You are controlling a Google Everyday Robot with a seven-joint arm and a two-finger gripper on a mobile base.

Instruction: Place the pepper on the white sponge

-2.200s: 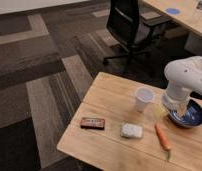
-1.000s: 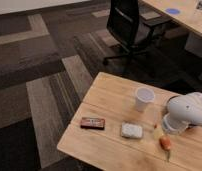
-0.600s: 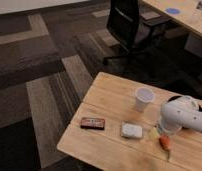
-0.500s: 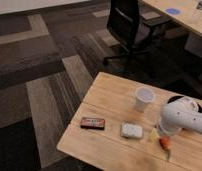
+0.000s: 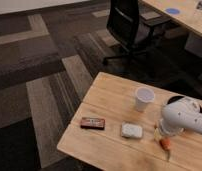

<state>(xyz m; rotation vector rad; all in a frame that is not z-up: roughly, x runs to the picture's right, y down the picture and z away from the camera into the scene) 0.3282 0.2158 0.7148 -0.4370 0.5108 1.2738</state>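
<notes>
The orange-red pepper [image 5: 166, 144] lies on the wooden table [image 5: 114, 95] near its front right. Only its near end shows below my arm. The white sponge [image 5: 131, 130] lies flat on the table, a short way left of the pepper. My gripper [image 5: 162, 136] is at the low end of the bulky white arm [image 5: 185, 116], right above the pepper and to the right of the sponge. The arm hides most of the gripper.
A white cup [image 5: 144, 98] stands behind the sponge. A dark brown-red bar [image 5: 92, 123] lies left of the sponge near the table's left edge. A black office chair [image 5: 128, 27] stands beyond the table, and another table [image 5: 186, 15] is at the back right.
My arm has moved down to sit over the pepper, covering most of it. The sponge, cup and bar have not moved.
</notes>
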